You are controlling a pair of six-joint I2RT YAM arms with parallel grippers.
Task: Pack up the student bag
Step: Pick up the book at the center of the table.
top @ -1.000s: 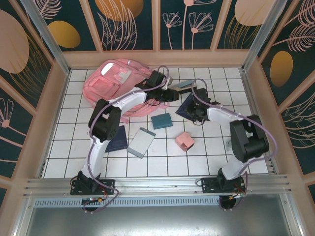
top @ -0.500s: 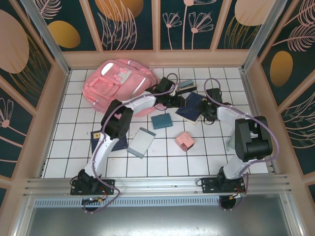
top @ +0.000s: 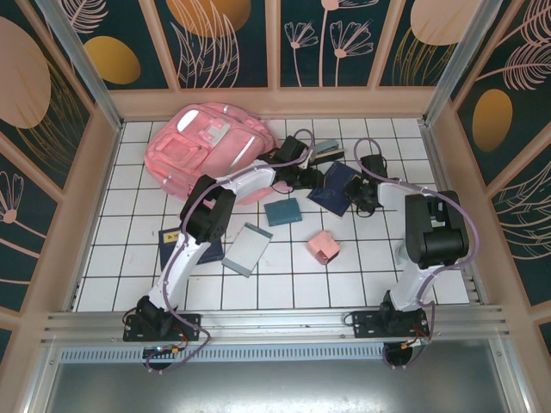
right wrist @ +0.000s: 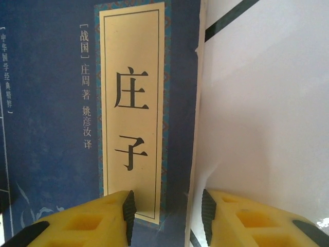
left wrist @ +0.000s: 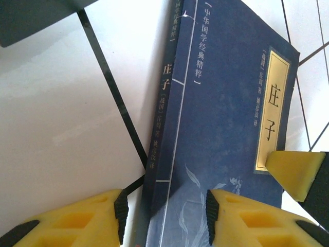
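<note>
Two hands bear on one dark blue book [top: 338, 185], which lies near the far edge of the surface [top: 284, 275], right of centre. Your left hand [left wrist: 162, 206] stands part-open astride the spine. Your right hand [right wrist: 164, 206] stands part-open astride the opposite edge. Neither appears to pinch it. I judge this a two-sided approach to raise a flat book. The student bag [top: 207, 151] lies at the far left corner. A second ago your left hand was already near the book; it has since come down to it.
</note>
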